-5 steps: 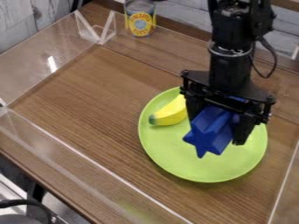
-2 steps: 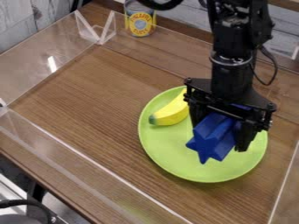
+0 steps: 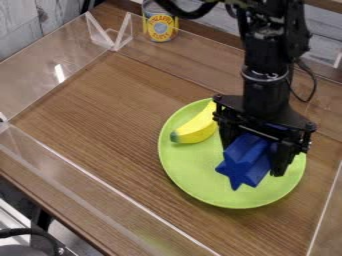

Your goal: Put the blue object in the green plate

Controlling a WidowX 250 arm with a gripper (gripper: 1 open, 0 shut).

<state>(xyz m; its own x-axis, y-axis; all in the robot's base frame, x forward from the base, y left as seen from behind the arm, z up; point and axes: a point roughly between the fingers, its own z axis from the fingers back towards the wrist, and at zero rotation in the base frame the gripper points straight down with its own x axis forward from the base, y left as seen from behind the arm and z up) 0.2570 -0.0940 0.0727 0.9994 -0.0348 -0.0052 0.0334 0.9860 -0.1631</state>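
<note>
Camera: claw (image 3: pixel 261 150) pinching blue object (image 3: pixel 245 165) over green plate (image 3: pixel 194 180), obj's top hidden.

The black arm drops in from the upper right, wrist pointing straight down at the desk. The tool (image 3: pixel 259 150) hangs low, its two dark fingers (image 3: pixel 283 152) spread wide — one on each flank of the blue object (image 3: pixel 245 162), bracketing it.
</note>
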